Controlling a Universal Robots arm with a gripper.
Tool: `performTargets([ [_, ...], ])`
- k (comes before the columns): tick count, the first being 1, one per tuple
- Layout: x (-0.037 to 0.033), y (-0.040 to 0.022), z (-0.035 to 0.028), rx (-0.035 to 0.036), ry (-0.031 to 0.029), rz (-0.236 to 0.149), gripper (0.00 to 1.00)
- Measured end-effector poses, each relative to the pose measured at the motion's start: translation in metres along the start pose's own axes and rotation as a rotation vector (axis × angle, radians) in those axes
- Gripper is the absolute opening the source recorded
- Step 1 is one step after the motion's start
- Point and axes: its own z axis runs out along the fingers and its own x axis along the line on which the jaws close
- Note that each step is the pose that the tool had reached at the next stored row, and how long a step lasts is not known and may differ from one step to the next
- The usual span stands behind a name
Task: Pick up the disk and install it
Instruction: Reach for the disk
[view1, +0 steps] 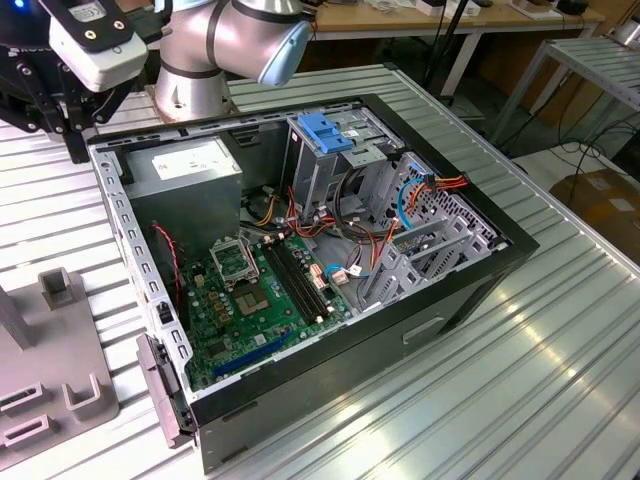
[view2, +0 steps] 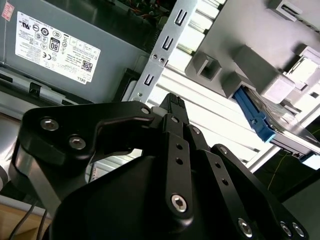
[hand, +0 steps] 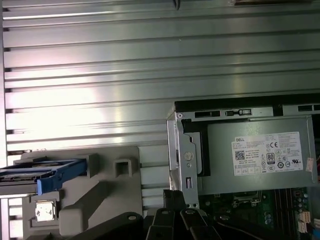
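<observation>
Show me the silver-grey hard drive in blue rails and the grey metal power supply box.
silver-grey hard drive in blue rails (hand: 62, 175): first wrist view, on its blue rail end.
grey metal power supply box (hand: 267, 154): first wrist view, on its white sticker.

Exterior view above case (view1: 460, 300), both wrist views near power supply (view2: 115, 57) (hand: 220, 165)

We see a ribbed aluminium table (view1: 530, 390) w/ an open PC case (view1: 455, 305) lying on its side approx. mid-table. A grey plastic fixture (view1: 60, 385) sits near it, at the exterior view's left. The robot arm base (view1: 190, 90) stands behind the case.
</observation>
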Motion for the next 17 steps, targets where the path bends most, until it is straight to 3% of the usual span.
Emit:
performTargets([
  [17,0.0378,-0.001,-0.0008,0.0,0.0,0.0,0.1],
])
